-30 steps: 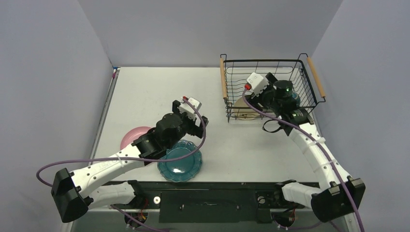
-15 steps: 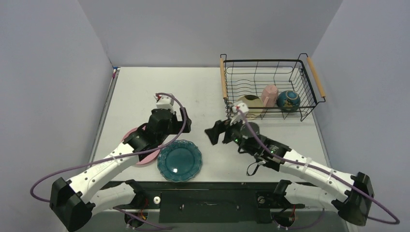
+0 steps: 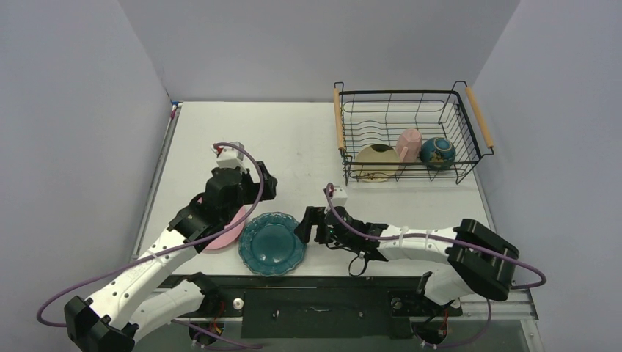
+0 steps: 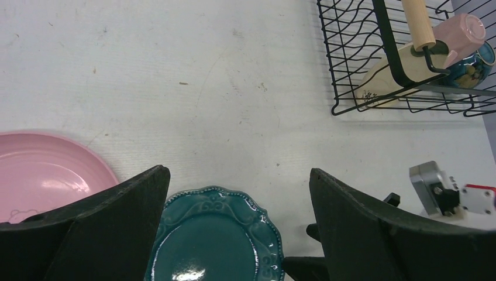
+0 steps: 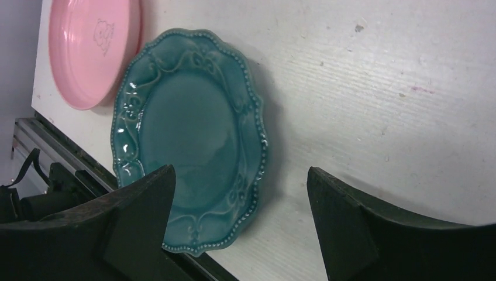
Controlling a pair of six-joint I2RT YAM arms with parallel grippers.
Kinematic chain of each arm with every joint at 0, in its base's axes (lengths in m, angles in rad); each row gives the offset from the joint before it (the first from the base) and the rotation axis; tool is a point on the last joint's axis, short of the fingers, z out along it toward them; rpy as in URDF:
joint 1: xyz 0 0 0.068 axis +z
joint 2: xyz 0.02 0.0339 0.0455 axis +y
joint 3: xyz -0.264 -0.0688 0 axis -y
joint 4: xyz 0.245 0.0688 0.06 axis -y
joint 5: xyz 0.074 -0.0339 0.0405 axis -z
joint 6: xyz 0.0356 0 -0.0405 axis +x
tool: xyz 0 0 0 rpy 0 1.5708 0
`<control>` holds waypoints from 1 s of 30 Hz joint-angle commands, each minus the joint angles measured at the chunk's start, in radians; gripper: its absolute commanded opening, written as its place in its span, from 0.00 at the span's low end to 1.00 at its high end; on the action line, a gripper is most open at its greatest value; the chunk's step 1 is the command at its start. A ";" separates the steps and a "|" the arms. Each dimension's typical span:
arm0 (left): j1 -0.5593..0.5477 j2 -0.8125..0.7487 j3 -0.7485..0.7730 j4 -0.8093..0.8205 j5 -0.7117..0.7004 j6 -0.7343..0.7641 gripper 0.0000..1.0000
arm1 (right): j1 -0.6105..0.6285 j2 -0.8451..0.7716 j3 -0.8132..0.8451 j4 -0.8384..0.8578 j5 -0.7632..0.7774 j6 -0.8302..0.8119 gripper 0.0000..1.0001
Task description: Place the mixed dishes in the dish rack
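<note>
No legible text or labels

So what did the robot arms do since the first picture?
The right gripper came out of the black wire dish rack and swung down beside the teal scalloped plate, jaws open. The left gripper moved left, toward the pink round plate. Both plates stayed put.

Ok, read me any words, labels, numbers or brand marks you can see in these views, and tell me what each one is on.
No readable word, number or brand mark in any view.
pink round plate: a small raised figure, a picture rather than lettering.
cream shallow dish: dark marks near its rim, too small to tell whether they are writing.
</note>
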 commanded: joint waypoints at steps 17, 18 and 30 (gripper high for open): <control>-0.019 -0.015 0.080 0.100 0.030 0.314 0.88 | -0.110 0.404 -0.114 0.682 -0.326 0.288 0.42; -0.022 -0.019 0.058 0.109 0.029 0.323 0.88 | -0.110 0.402 -0.108 0.637 -0.316 0.271 0.38; -0.034 0.002 -0.020 0.179 0.032 0.340 0.88 | -0.144 0.208 -0.133 0.403 -0.210 0.169 0.00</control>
